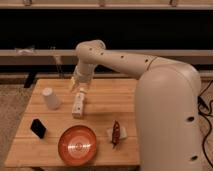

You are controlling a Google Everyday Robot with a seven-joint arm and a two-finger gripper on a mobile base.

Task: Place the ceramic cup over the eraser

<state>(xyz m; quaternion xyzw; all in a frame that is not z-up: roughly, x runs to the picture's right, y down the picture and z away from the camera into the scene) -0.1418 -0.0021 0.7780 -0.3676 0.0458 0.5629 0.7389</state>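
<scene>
A small plain white tapered ceramic cup without a handle [50,98] is being seen on the left part of a light wooden slatted table [115,100], nothing touching it; which end is up cannot be told

A small black rectangular eraser block [38,128] is being seen near the front-left edge of the table, in front of the cup and apart from it, turned at an angle to the table edge

1 bulky white robot arm [125,62] is being stretched from the right side across the back of the table, bending downward at its far joint

The 2-finger gripper [77,90] is being held low over the table centre, right of the cup and well apart from it, just above the far end of a white rectangular box-like object [78,107]; whether the box is being touched cannot be told; the gripper is partly open

The box is being seen lying lengthwise, between the cup and the table's middle

A round orange plate with ring pattern [77,145] is being seen at the front edge, right of the eraser and much larger than the cup

A dark red-brown elongated object [116,132] is being seen lying on a piece of white paper [122,133], right of the plate, near the arm's wide white body [170,115]
</scene>
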